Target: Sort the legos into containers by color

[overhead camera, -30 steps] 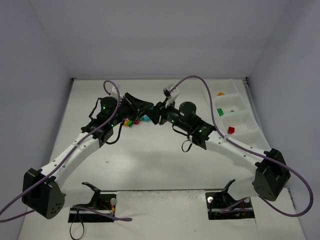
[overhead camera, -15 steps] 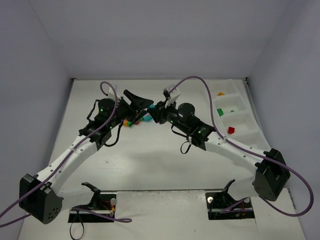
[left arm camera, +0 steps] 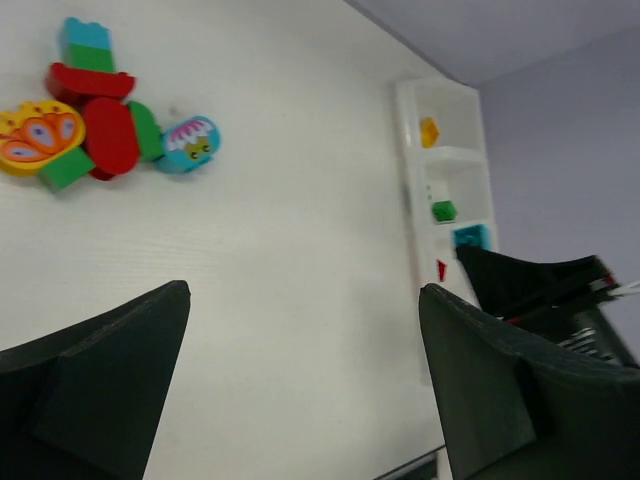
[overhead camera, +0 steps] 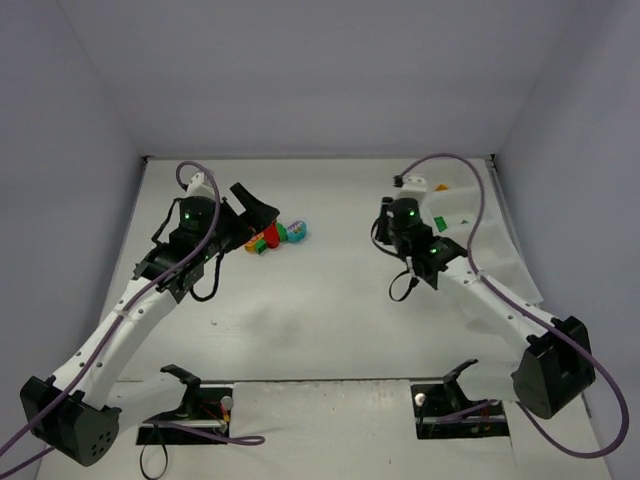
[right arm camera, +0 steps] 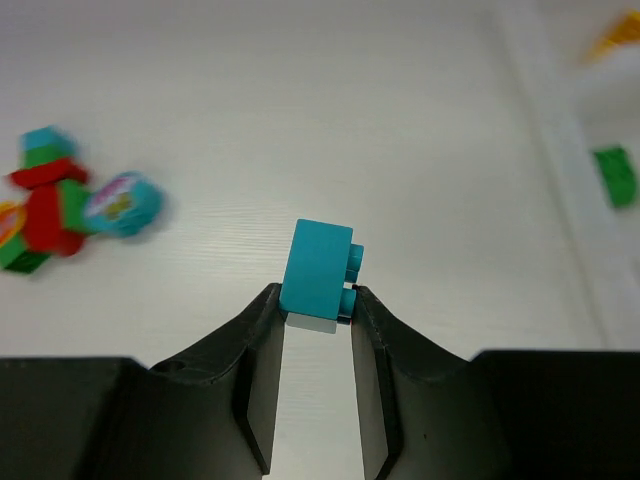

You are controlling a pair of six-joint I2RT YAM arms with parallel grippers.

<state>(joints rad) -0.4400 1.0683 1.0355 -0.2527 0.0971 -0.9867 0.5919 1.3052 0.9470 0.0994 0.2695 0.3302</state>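
**A:** Far left, the left gripper hangs above the table, jaws wide apart, nothing between them.

**B:** Just beyond it lies the pile: red, green, yellow and teal legos bunched together.

**A:** Moving right, the right gripper is clamped on a teal brick, held above the table near the tray.

**B:** And in that tray at the far right, an orange brick, a green brick and a red brick each sit in a separate compartment.
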